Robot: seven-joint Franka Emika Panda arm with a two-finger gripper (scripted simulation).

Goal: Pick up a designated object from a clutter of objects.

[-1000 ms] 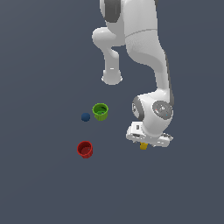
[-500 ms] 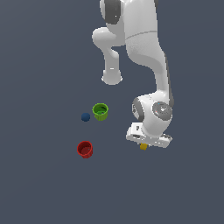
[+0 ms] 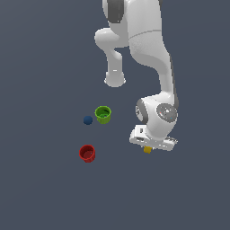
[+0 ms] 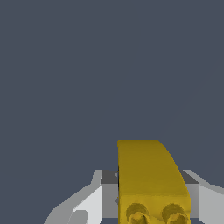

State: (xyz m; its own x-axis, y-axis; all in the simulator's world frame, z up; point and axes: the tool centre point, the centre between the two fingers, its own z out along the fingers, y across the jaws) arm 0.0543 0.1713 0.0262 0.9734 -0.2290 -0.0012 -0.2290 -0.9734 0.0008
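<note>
The ball (image 3: pixel 88 120) sits just beside the far cup (image 3: pixel 103 114), on the exterior view's left. Another cup (image 3: pixel 87 153) lies nearer the camera. The block (image 3: pixel 147 150) sits well apart to the right, between the gripper (image 3: pixel 148 148) fingers.

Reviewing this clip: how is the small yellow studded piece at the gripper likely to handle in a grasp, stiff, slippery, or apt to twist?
The yellow piece looks like a rigid moulded block, so it should hold its shape. Its flat side probably gives the fingers a fair seat, but the curved slope and glossy surface may let it slip or twist. Being tiny beside the red cup, it is likely light.

Two cups (image 3: pixel 103 114), one ball (image 3: pixel 88 120), one yellow piece (image 3: pixel 147 150)
</note>
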